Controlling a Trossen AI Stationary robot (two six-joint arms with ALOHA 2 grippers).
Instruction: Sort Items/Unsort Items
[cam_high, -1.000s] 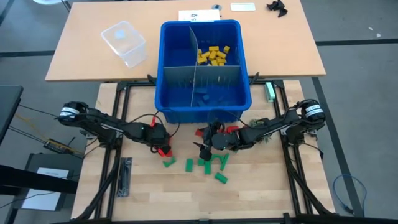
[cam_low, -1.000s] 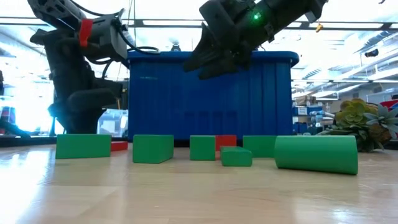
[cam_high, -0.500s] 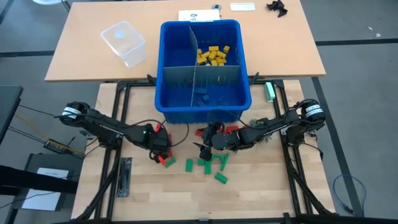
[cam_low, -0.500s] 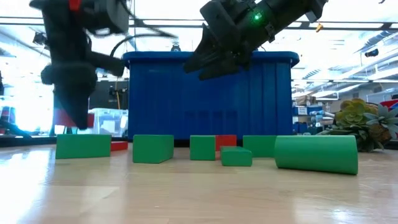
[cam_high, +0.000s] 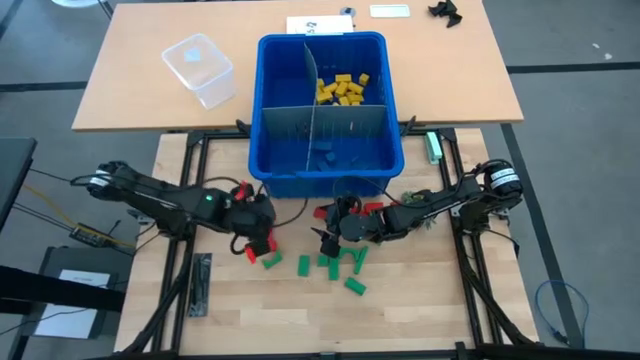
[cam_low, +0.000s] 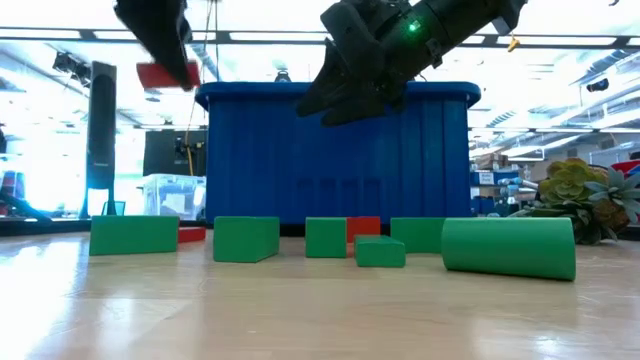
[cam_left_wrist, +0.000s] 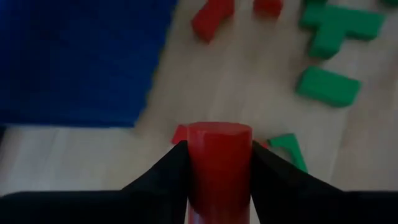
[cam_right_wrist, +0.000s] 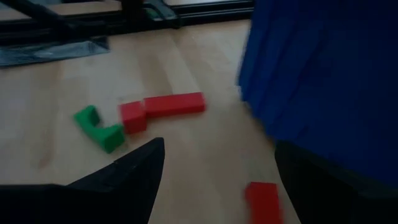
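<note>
now the left gripper (cam_left_wrist: 219, 163), clenched on a red block (cam_left_wrist: 219, 155) lifted just in front of the blue bin (cam_high: 330, 100), should clear the bin's near wall before releasing, while the right gripper (cam_high: 337, 226) waits spread wide beside it above the green blocks (cam_high: 335, 262).

Lower end of red block (cam_left_wrist: 219, 163) cut off between left gripper's fingers (cam_left_wrist: 163, 180). Left arm (cam_low: 160, 30) blurred, cropped in low view. Small dark bits in bin (cam_high: 385, 150) unidentifiable.
</note>
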